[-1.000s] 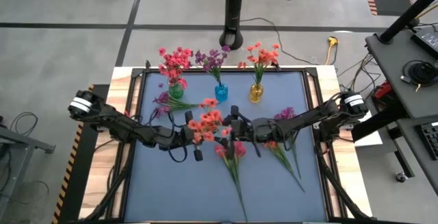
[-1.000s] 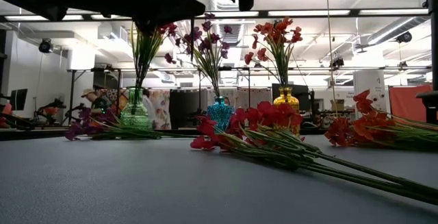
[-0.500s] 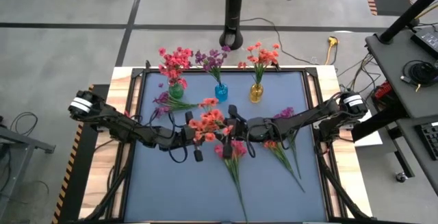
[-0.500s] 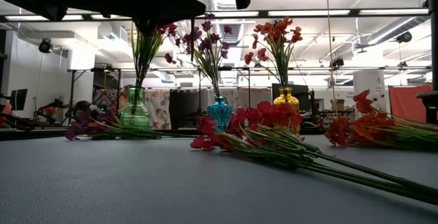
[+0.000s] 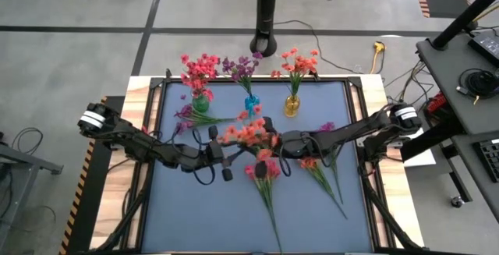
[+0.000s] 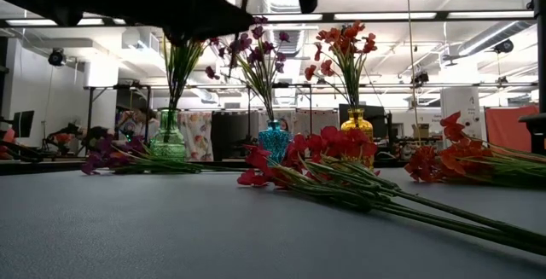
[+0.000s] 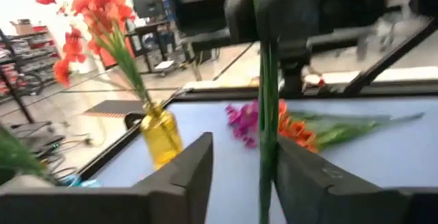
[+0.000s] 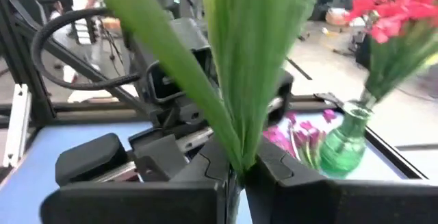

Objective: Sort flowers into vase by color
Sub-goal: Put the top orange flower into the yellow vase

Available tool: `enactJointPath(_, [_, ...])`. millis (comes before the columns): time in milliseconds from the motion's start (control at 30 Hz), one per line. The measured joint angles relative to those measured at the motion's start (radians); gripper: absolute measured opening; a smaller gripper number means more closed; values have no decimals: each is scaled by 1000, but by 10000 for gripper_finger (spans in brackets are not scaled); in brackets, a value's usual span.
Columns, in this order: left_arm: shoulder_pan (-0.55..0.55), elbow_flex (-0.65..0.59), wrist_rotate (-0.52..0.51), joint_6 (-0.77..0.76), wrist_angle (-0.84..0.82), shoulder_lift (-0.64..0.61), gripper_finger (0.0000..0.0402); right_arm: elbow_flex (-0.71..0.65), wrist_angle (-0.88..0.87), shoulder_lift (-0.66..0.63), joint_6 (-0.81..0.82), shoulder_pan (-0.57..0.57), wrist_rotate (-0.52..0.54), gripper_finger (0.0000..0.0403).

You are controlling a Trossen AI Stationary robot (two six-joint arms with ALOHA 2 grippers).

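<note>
My tabletop (image 5: 203, 216): grey-blue mat w/ wood border. Along far edge, 3 vases: green (image 5: 200, 103) twd far-left corner, blue (image 5: 251, 104) mid, yellow (image 5: 291, 105) beside it. Purple sprig (image 5: 191, 116) lies flat nr green vase. Pink-red sprig (image 5: 265, 178) lies mid-table, stem twd near edge. Orange + purple sprigs (image 5: 321, 165) lie right of ctr.

Bright, even overhead light w/ ceiling strips (image 6: 375, 16) glaring in low view; soft shadows; both wrist views motion-blurred, near stems out of focus.
</note>
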Motion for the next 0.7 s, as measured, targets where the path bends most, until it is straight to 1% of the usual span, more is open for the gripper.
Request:
enactJointPath(133, [0,0,-10,26,-77,0,168,-1,-104,-64,14,-30,11,18])
enactJointPath(200, [0,0,-47,42,-101,0,181,-17,-130,-106,14,-51,11,18])
enactJointPath(300, [0,-1,-100,45,-129,0,190,-61,-129,-179,24,-88,-34,18])
enactJointPath(400, [0,-1,-101,45,-138,0,192,-129,-125,-260,37,-122,-23,18])
enactJointPath(533, [0,-2,-98,44,-140,1,192,-244,-46,-341,64,-165,-17,18])
enactJointPath(633, [0,-3,-97,37,-155,1,192,-318,42,-385,60,-173,-15,18])
enactJointPath(700, [1,-3,-97,37,-166,2,192,-353,85,-414,50,-173,29,18])
